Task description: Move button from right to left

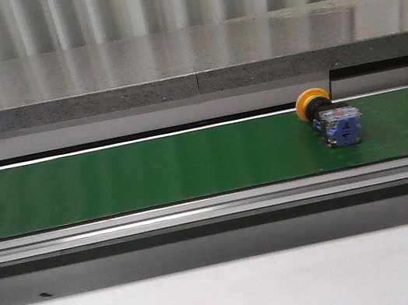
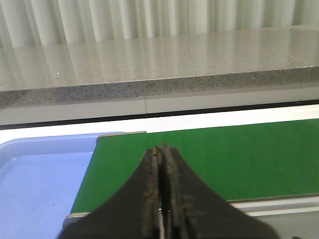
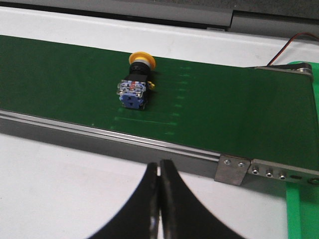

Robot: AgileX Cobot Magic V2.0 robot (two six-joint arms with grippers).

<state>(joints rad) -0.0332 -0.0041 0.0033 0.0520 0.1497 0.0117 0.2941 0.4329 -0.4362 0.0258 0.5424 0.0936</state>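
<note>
The button lies on its side at the right end of the green belt. It looks small, hard and light. Best pinch its boxy blue part. Left gripper and right gripper are both pressed together, holding nothing.

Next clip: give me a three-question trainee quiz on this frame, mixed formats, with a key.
1. True or false: the button lies on its side on the green belt.
2. Multiple choice: the right gripper has its jaws A) closed on the button, B) closed on nothing, C) wide open.
3. Short answer: what sits past the belt's end by the left gripper?

Key
1. True; the yellow cap points toward the far edge.
2. B; it sits over the white table, short of the belt.
3. A blue tray.
</note>
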